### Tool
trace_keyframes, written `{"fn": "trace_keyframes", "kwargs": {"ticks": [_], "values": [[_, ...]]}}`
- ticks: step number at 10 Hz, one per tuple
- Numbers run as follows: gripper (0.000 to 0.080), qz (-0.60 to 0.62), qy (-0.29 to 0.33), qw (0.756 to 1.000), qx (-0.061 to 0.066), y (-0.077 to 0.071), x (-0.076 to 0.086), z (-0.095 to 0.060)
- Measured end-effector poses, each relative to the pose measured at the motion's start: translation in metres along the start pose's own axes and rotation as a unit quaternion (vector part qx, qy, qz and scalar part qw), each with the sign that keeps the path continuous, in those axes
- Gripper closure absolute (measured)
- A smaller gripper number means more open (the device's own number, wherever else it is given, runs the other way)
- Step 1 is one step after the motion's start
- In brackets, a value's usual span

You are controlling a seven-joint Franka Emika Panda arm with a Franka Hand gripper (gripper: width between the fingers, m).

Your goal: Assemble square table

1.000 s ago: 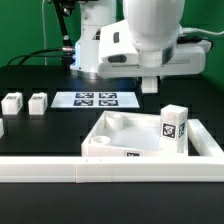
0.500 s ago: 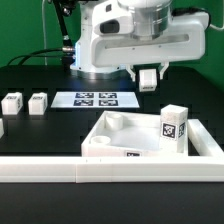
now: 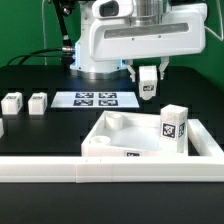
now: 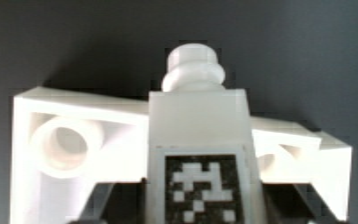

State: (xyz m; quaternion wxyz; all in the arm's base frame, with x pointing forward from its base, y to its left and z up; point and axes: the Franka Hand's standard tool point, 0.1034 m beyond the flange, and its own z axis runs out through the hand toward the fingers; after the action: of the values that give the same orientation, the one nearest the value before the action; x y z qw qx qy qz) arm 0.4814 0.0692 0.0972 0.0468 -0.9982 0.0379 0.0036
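Gripping: leg (image 4: 199, 120) was held clamped in gripper (image 3: 148, 86) above tabletop (image 3: 100, 141) | judged light, rigid, slippery plastic | best taken mid-body

You have bright, even light in the exterior view: the white tabletop (image 3: 105, 148) almost washes out against the black desk (image 3: 50, 135), with only soft shading inside the tabletop's rim. Your wrist view is blurred; the held leg (image 4: 197, 120) looks soft-edged.

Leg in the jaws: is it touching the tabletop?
Apart. The exterior view shows the leg gripped in the jaws and hanging above the tabletop, with a strip of dark table visible between its lower end and the rim.
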Motion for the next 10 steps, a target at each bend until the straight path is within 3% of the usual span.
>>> {"fn": "trace_keyframes", "kwargs": {"ticks": [4,6,8,10], "values": [[0.0509,0.004,0.109,0.994,-0.003,0.014,0.036,-0.029],[0.0509,0.006,0.164,0.986,-0.01,0.019,0.045,-0.033],[0.0509,0.003,0.201,0.979,-0.018,0.022,0.043,-0.032],[0.0509,-0.002,0.201,0.979,-0.022,0.029,0.049,-0.032]]}}
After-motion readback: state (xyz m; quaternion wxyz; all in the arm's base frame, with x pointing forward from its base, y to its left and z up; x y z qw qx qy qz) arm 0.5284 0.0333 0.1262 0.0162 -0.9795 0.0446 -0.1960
